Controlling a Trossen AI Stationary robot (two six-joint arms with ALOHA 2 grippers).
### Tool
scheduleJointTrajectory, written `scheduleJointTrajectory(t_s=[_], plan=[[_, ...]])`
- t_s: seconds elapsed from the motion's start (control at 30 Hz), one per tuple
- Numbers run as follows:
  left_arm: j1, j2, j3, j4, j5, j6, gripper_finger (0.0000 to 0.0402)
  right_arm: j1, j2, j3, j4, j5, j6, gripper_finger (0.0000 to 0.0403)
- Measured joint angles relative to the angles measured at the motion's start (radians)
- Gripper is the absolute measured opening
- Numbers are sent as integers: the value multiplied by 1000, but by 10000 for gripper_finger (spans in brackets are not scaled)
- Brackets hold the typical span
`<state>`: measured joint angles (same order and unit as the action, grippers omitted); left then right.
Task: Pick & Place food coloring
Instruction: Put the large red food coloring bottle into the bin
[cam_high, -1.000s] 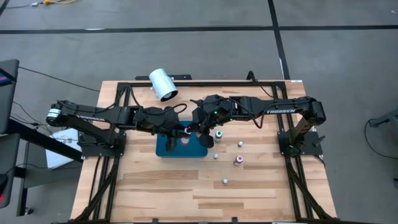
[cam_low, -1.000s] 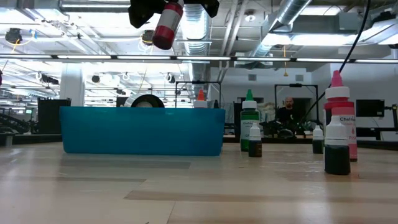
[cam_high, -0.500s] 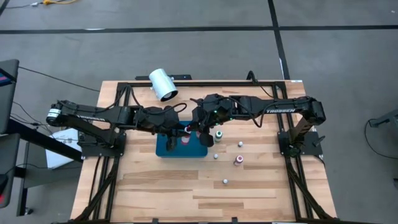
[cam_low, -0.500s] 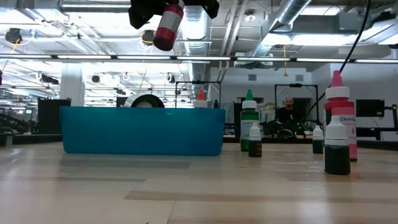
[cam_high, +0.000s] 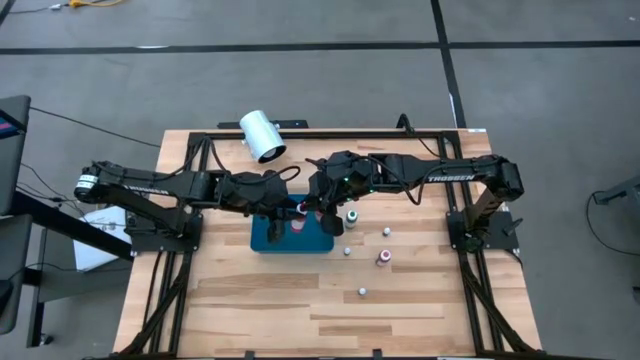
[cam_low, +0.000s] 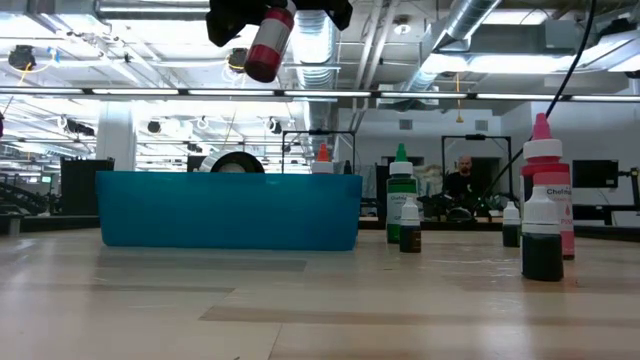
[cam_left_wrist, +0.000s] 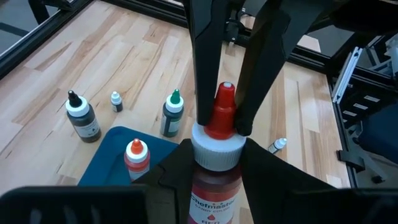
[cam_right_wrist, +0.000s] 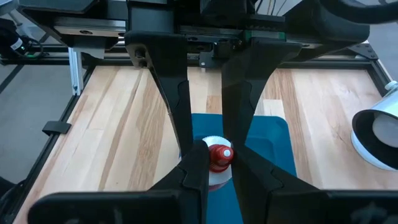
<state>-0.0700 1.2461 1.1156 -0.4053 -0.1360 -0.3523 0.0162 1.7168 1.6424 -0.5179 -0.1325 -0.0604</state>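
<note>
Red-capped food coloring bottle (cam_left_wrist: 214, 155) hangs mid-frame above the teal tray (cam_high: 268, 240), its cap pinched by the left gripper (cam_left_wrist: 211, 165) and its tip by the right gripper (cam_right_wrist: 211, 165), one orange-topped bottle (cam_left_wrist: 135, 158) already trayed, several bottles (cam_high: 383, 257) still loose on the wood.

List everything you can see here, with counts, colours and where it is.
teal rectangular tray: one, table centre.
red-capped bottle: one, upright in tray.
dark-red bottle, red tip: one, held above tray.
loose small bottles: seven, green, pink, dark, whitish tops, right of tray.
large white cylinder: one, far edge.
person: one, room behind.
left fingers, right fingers: dark, both shut on dark-red bottle.
</note>
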Motion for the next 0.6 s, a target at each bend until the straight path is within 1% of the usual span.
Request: scheduleJointTrajectory(t_s=[0.13, 0.47, 0.6], plan=[[0, 1, 0, -12, 0, 0, 103, 0, 0, 0, -12, 0, 0, 66], [0, 1, 0, -19, -6, -6, 103, -5, -1, 0, -17, -4, -1, 116], [1, 1, 0, -67, -44, -17, 103, -14, -11, 1, -23, -4, -8, 131]])
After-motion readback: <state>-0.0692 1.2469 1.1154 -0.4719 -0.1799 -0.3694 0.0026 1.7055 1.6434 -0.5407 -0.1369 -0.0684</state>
